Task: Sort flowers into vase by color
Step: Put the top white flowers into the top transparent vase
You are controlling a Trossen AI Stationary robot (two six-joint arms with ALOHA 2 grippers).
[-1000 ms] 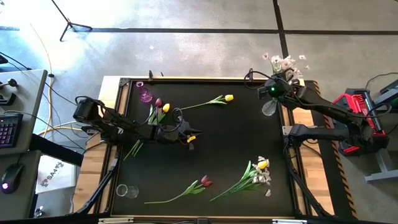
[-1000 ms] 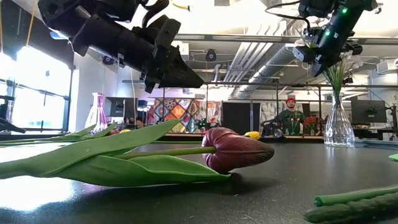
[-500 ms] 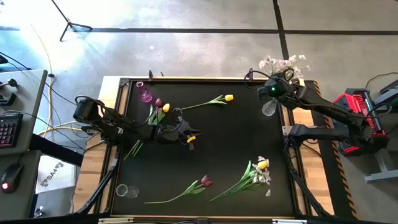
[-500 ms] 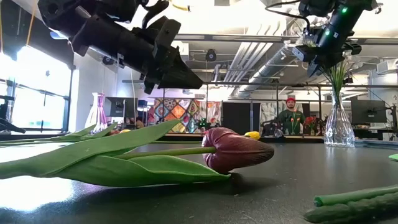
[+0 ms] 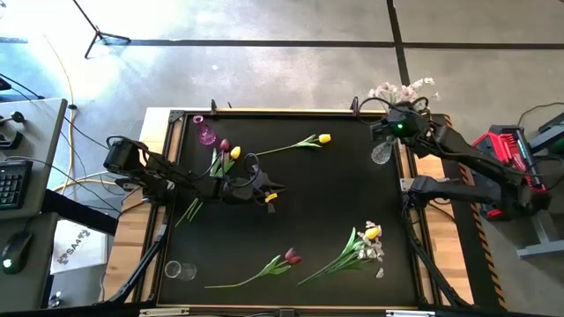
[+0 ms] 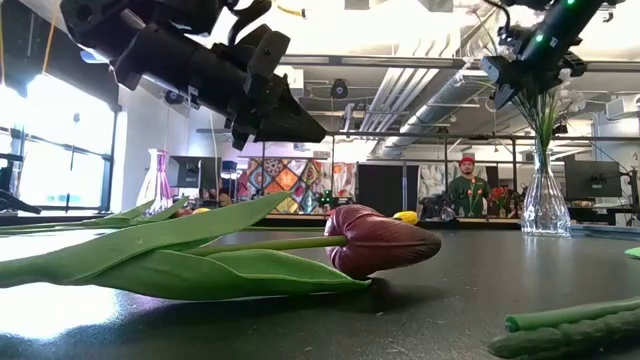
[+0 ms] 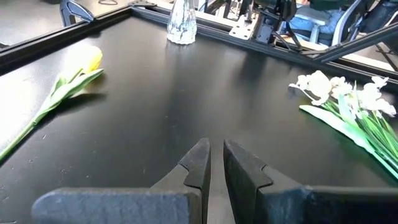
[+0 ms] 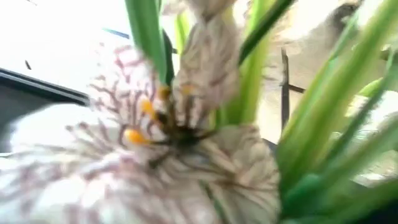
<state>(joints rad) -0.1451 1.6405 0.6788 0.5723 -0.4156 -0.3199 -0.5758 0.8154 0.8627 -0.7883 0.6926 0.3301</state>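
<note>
**Checker:** While your left arm waits, what changes on the right?

**Me:** My right gripper (image 5: 392, 125) has slid a bit outward, toward the tabletop's (image 5: 335, 194) far right corner. It is high over the clear vase (image 5: 381, 152). The pink-white spray (image 5: 401, 90) stands with its stems down in that vase, and its blossoms have swung and now lean past the edge. My wrist camera is full of those blossoms (image 8: 186, 162).

**Checker:** Fingers?

**Me:** On the right I cannot tell, spread or pinching, because petals block everything. My left gripper (image 7: 216, 146) hovers over the middle-left of the tabletop. Its fingers are nearly pressed together with only a slit between them, and they pinch nothing.

**Checker:** So is the spray delivered?

**Me:** My read is yes. It sits in the vase and I'm backing off, so that looks like a drop. I can't confirm the release.

**Checker:** What is left?

**Me:** Plenty.
- A yellow tulip (image 5: 323, 138) lies near the far edge.
- A dark red tulip (image 5: 291, 257) lies near the front.
- A mixed bunch (image 5: 370, 242) of pale blossoms and one yellow head lies at front right.
- A red and yellow pair (image 5: 229, 150) lies beside my left arm.
- The pink vase (image 5: 205, 134) is at the far left, with no flower that I can see in it.

**Checker:** Risk?

**Me:** The spray leans hard, so if I snag a stem while pulling away, the vase could tip.
</note>
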